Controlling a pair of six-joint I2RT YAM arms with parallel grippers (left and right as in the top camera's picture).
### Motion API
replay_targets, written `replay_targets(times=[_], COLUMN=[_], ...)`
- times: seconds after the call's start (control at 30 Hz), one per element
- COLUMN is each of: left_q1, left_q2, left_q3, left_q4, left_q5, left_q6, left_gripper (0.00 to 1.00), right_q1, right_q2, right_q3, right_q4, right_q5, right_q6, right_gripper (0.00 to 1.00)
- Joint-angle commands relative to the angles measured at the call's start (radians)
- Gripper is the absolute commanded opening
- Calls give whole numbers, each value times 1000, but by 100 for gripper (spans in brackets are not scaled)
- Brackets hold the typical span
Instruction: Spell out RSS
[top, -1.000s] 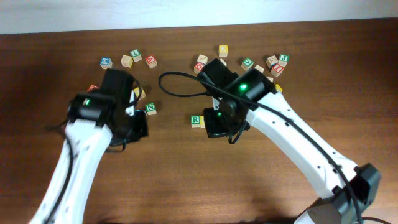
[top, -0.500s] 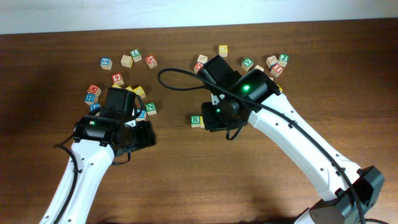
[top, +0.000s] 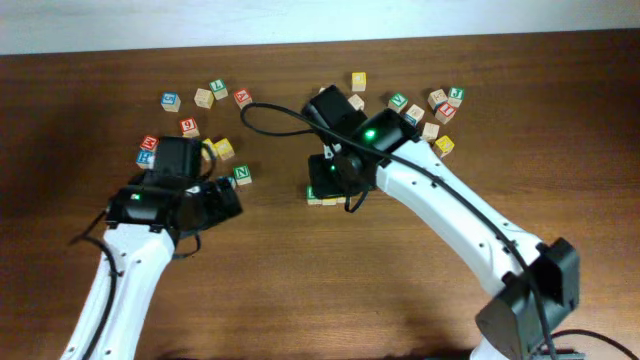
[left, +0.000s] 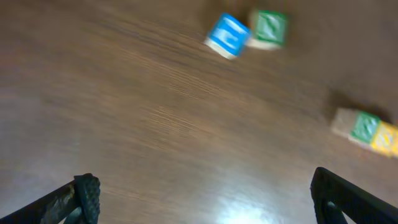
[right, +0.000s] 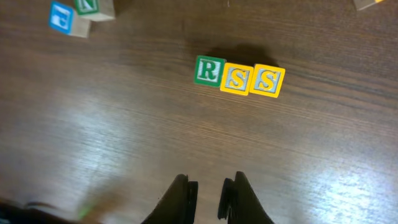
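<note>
In the right wrist view, the green R cube (right: 209, 70) and two yellow S cubes (right: 237, 79) (right: 267, 81) lie touching in one row that reads RSS. My right gripper (right: 208, 196) hovers nearer the camera than the row, apart from it, nearly shut with only a narrow gap and nothing in it. From overhead the right wrist covers most of the row and only the cubes' front edges peek out. My left gripper (left: 205, 202) is wide open over bare wood, holding nothing. Its view shows the row's R cube (left: 362, 126) far right.
A green N cube (top: 242, 175) with a blue cube (left: 227, 35) beside it lies between the arms. Loose cubes scatter at the back left (top: 205, 97) and back right (top: 440, 100). A yellow cube (top: 224, 149) sits by the left arm.
The left gripper has opened wide and its arm has swung back toward the left. The right arm has shifted left and away over the letter row, its jaws parting briefly and closing again.
</note>
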Motion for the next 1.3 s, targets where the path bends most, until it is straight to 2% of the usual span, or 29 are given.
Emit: replay_targets(times=[0.0, 0.43, 1.07, 1.27], left_q1=[74, 166, 166, 166], left_q2=[-4, -4, -4, -4], left_q3=[-6, -7, -7, -7], left_q4=[0, -5, -6, -10], left_q5=[-42, -46, -43, -42], left_q6=[-60, -58, -59, -59], left_gripper=[99, 99, 99, 99], right_q1=[2, 3, 2, 2], right_q2=[50, 249, 255, 255], right_q3=[-9, -13, -21, -98], right_q4=[0, -10, -27, 27], right_q5=[28, -6, -3, -12], right_q6=[-10, -10, -10, -1], right_gripper=[5, 4, 4, 4])
